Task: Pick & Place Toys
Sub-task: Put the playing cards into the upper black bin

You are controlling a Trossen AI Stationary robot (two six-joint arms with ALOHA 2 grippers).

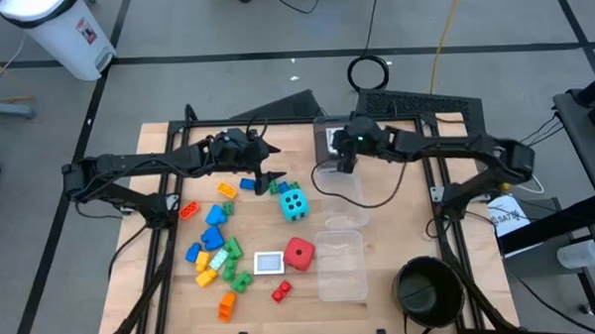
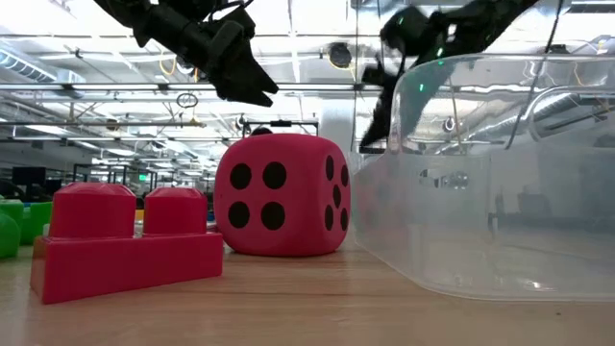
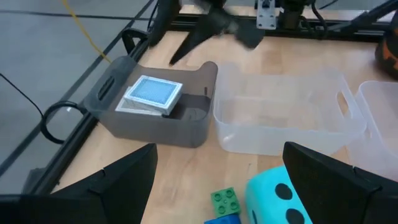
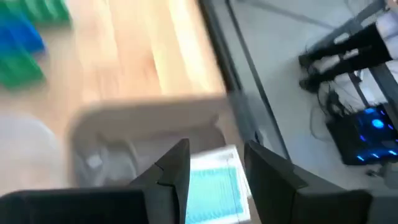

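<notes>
Many coloured bricks (image 1: 216, 244) lie on the table's left half, beside a cyan die (image 1: 293, 202), a red die (image 1: 299, 253) and a white card (image 1: 268, 262). My left gripper (image 1: 268, 180) hangs open above the bricks near the cyan die (image 3: 277, 199), nothing between its fingers (image 3: 219, 149). A stack of cards (image 3: 152, 93) lies in a grey tray (image 1: 333, 138) at the far edge. My right gripper (image 1: 345, 165) hovers over that tray, its fingers a little apart (image 4: 216, 155), with the card stack (image 4: 214, 183) showing blurred below the gap.
Two clear plastic boxes (image 1: 340, 190) (image 1: 341, 265) stand right of the toys, and a black round bowl (image 1: 431, 286) sits at the near right corner. In the low view a red brick (image 2: 125, 240), the red die (image 2: 279, 192) and a clear box wall (image 2: 490, 192) are close.
</notes>
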